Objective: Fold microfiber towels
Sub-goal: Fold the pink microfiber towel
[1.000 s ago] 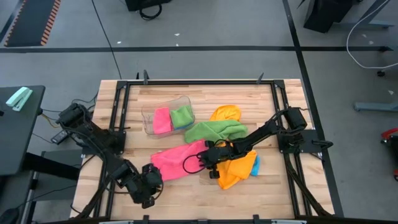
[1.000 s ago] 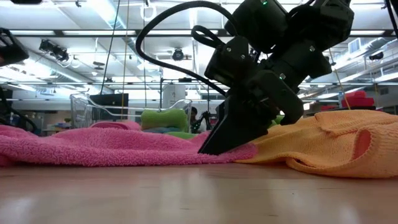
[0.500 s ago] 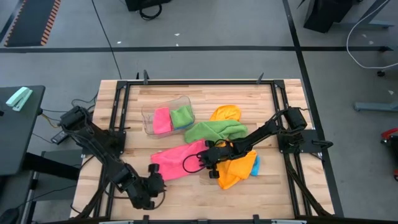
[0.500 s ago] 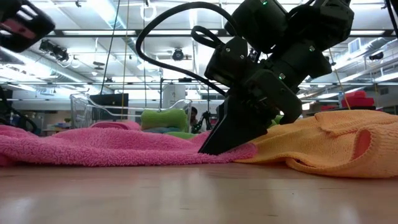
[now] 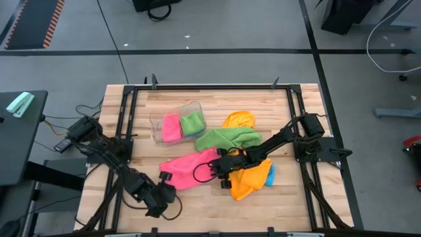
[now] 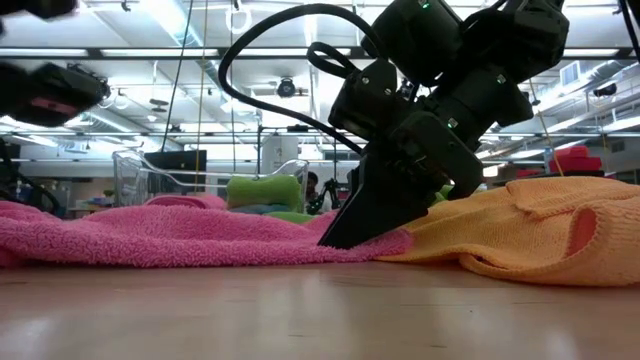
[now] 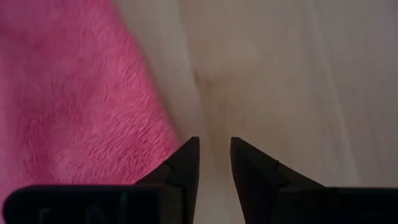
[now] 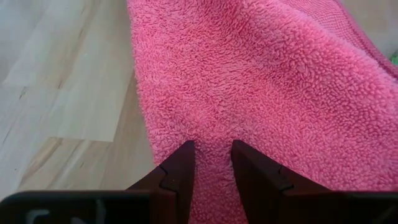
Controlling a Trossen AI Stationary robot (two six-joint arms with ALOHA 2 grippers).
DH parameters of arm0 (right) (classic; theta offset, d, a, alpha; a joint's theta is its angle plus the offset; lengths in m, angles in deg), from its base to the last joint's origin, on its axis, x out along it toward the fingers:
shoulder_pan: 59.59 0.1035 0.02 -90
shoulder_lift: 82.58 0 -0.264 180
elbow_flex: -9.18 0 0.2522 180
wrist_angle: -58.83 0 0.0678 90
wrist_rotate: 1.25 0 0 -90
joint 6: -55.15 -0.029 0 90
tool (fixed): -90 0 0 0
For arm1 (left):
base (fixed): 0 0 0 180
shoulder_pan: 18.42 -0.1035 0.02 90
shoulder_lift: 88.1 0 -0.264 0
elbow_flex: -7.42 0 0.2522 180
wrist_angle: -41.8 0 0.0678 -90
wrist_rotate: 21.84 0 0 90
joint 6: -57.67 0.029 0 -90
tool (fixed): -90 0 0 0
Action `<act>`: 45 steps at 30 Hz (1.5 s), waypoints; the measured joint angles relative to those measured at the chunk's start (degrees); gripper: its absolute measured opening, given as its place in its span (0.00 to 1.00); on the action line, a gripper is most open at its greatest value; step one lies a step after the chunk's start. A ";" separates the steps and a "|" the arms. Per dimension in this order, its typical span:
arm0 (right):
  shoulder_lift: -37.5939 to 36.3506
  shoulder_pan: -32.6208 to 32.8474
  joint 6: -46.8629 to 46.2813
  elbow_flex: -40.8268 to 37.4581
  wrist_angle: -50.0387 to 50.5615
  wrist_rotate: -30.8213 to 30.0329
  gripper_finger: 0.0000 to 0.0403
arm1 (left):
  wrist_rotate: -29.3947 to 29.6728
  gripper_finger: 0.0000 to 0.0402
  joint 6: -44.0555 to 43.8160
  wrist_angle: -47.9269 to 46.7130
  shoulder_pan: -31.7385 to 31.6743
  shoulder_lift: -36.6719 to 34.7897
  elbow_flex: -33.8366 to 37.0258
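Pink terry cloth, the soft square microfiber towel (image 5: pixel 187 170), lay spread across the middle of the pale wooden slatted table (image 5: pixel 217 214), its near left corner just beside the left tool (image 5: pixel 166 195). That tool hung over bare wood at the towel's edge, its two dark fingers (image 7: pixel 186 163) a narrow gap apart with nothing between them, the pink pile just to one side of the tips. The right tool (image 5: pixel 220 172) was down on the towel's opposite end, where pink met the crumpled orange microfiber towel (image 5: pixel 250 181). Its fingers (image 8: pixel 180 165) pressed into the nap with pink cloth lying unpinched beneath the slot between them; from table height the black wedge of that tool (image 6: pixel 375 215) sat right on the seam between the pink towel (image 6: pixel 150 235) and the orange towel (image 6: pixel 540 230).

A sliver of sky blue microfiber towel (image 5: pixel 270 174) showed under the orange one. The green microfiber towel (image 5: pixel 227 137) lay bunched behind the pink, touching it, with more of the orange towel (image 5: pixel 238 120) beyond. The clear plastic tub (image 5: pixel 176 122) stood toward the back left, holding a folded pink cloth and a folded green one.

Open boards ran along the front edge and the left side, and the black metal frame (image 5: pixel 210 85) bordered the table.
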State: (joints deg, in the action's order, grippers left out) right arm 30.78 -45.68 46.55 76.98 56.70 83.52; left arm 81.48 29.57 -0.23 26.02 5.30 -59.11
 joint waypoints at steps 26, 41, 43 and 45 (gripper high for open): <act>0.00 -0.04 0.19 -0.02 -0.14 0.02 0.29 | -9.03 0.27 9.51 -11.15 -6.57 1.18 -4.98; 0.00 -0.04 0.04 -0.02 -0.16 0.04 0.29 | -8.88 0.20 18.33 -10.95 -5.61 4.96 -4.98; 0.00 -0.04 0.04 -0.02 -0.16 0.04 0.29 | -8.89 0.15 18.34 -10.96 -5.39 4.96 -4.98; 0.00 -0.04 0.04 -0.02 -0.16 0.04 0.29 | -8.89 0.10 18.34 -10.96 -5.19 4.96 -4.98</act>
State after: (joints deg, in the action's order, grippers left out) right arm 30.78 -45.73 46.59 76.96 56.53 83.56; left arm 72.59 47.91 -11.19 20.83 10.26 -64.09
